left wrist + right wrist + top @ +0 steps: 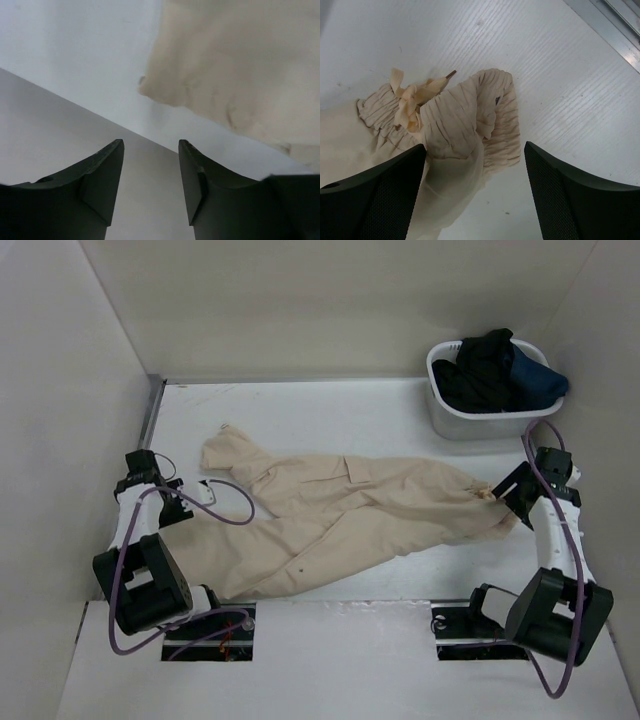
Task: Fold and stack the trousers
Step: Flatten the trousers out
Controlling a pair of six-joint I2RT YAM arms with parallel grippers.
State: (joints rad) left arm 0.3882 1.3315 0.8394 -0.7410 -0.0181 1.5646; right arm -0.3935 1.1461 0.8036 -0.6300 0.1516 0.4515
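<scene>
The beige trousers [350, 505] lie spread across the white table, with the legs to the left and the gathered elastic waistband [490, 115] with its drawstring [410, 102] to the right. My left gripper [186, 490] is open and empty at the left, just short of a trouser leg end [235, 65]; its fingertips [112, 155] hold nothing. My right gripper [502, 496] is wide open and hovers over the waistband end, with cloth below and between the jaws [475, 155] but not clamped.
A white basket [450, 420] stands at the back right and holds black and dark-blue garments [500, 370]. Pale walls enclose the table on the left, back and right. A metal strip [152, 410] runs along the table's left edge.
</scene>
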